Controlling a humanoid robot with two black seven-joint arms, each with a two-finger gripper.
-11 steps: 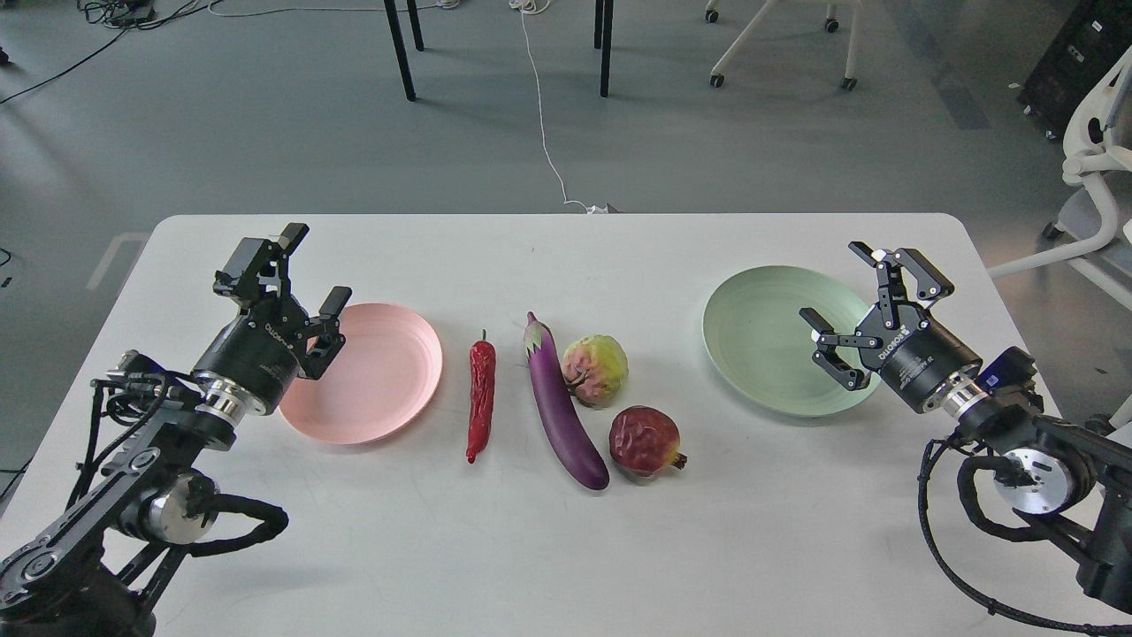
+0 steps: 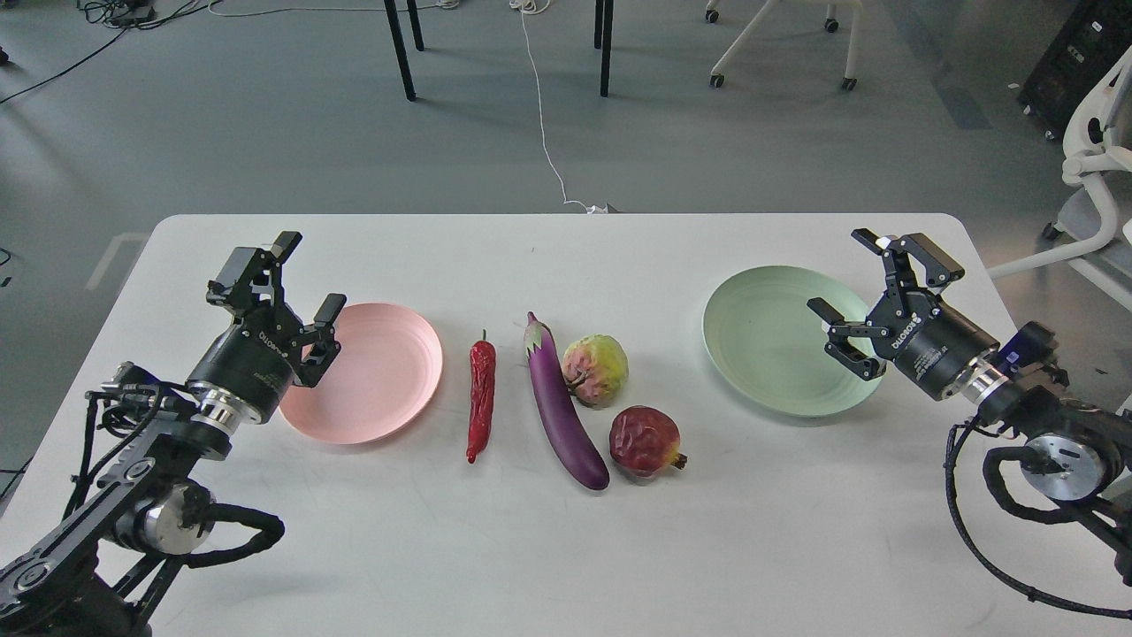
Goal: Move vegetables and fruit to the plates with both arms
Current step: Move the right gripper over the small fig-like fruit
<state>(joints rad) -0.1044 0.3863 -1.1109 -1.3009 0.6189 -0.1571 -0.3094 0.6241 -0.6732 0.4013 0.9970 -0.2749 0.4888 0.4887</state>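
Note:
A red chili pepper (image 2: 481, 400) and a purple eggplant (image 2: 562, 410) lie side by side at the table's middle. The yellow-green fruit (image 2: 596, 369) touches the eggplant's right side, and the dark red fruit (image 2: 646, 441) sits in front of it. The pink plate (image 2: 376, 370) is left of the chili and the mint green plate (image 2: 778, 341) is at the right; both are empty. My left gripper (image 2: 307, 281) is open and empty at the pink plate's left rim. My right gripper (image 2: 842, 277) is open and empty over the green plate's right rim.
The white table (image 2: 566, 548) has rounded far corners. Beyond it on the grey floor stand black table legs (image 2: 400, 49), a white cable (image 2: 544, 133) and office chairs (image 2: 1092, 177).

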